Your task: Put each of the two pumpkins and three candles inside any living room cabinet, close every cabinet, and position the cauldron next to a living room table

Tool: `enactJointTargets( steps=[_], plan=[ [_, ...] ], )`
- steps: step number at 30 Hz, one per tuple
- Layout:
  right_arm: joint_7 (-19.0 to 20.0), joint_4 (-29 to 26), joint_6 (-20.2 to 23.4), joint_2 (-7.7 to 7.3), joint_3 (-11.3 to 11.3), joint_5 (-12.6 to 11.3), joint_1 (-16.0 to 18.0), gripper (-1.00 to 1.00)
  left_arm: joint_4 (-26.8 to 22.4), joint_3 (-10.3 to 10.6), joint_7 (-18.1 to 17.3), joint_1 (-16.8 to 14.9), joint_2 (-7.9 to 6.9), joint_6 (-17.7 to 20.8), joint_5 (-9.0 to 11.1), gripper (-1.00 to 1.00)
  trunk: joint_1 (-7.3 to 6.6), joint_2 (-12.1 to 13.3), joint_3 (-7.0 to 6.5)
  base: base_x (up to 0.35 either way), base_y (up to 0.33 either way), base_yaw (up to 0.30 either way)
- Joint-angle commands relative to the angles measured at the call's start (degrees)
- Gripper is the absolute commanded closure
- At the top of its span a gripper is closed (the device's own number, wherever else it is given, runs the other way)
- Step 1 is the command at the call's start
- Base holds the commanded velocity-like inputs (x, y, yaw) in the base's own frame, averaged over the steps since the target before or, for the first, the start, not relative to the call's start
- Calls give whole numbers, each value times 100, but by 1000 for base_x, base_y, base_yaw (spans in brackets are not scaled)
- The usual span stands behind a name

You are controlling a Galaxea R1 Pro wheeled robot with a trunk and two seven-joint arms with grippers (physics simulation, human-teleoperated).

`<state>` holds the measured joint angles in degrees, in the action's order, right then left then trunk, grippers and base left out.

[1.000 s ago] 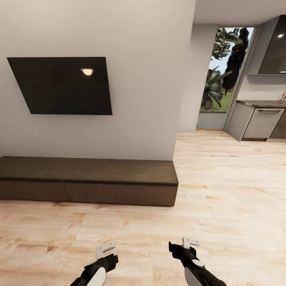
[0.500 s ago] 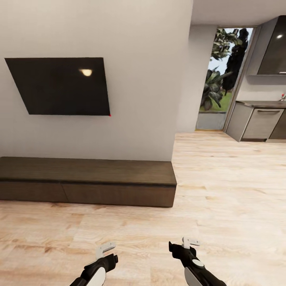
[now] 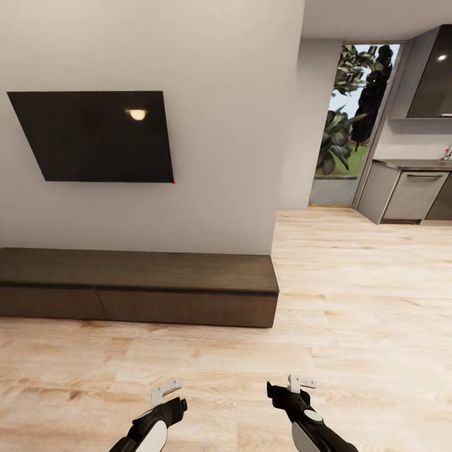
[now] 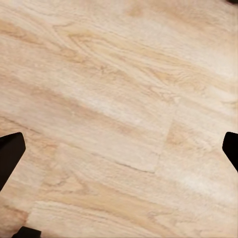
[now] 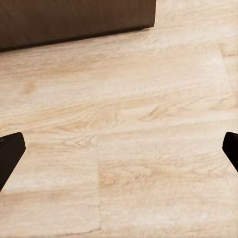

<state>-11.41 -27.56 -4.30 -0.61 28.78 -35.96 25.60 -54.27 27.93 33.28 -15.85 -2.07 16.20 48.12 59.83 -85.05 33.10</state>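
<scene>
Head view: closed cabinet [image 3: 138,285] lies well beyond both spread, empty fingers [image 3: 164,390].

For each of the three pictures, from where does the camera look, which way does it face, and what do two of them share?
Head view: from the head, forward and down at the closed cabinet, the TV, with both grippers low, left gripper and right gripper.
Left wrist view: down along open dark fingertips at the wooden floor.
Right wrist view: along open fingertips at floor and the cabinet's end.
Shared: head and right wrist views both see the cabinet.
</scene>
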Motion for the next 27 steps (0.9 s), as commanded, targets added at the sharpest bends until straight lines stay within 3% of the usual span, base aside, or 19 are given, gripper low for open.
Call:
enactJointTargets(
  steps=[1,10,14,17,20,22,25,27],
  plan=[
    [-36,-4,-27,-8,49,-61,5,-100,-15,21,42,-5,-9,9,35,-100,0,-3,6,0,0,0],
    [-24,-4,-27,-10,49,-73,5,-100,-29,5,23,-5,-41,12,52,-100,154,-284,131,0,0,0],
    [-14,-4,-27,-10,49,-91,6,-100,-38,-87,-389,-5,-75,14,50,-100,241,-444,203,0,0,0],
    [-9,-4,-31,-10,49,-88,4,-100,-41,-513,-950,-7,-96,48,39,-100,307,-565,257,0,0,0],
    [-3,-4,-34,-10,49,-96,6,-100,-194,-1106,-1463,-26,-145,215,40,-100,373,-685,311,0,0,0],
    [-2,-4,-35,-13,50,-88,6,-100,-479,-1272,-1596,-33,-240,576,51,-100,417,-765,347,0,0,0],
    [-1,-4,-36,-14,55,-76,6,-100,-1210,-1508,-1744,-38,-416,1466,192,-100,483,-886,401,0,0,0],
    [-1,-4,-36,-14,54,-70,5,-100,-1792,-1902,-1876,-40,-520,2108,502,-100,527,-966,437,0,0,0]
  ],
)
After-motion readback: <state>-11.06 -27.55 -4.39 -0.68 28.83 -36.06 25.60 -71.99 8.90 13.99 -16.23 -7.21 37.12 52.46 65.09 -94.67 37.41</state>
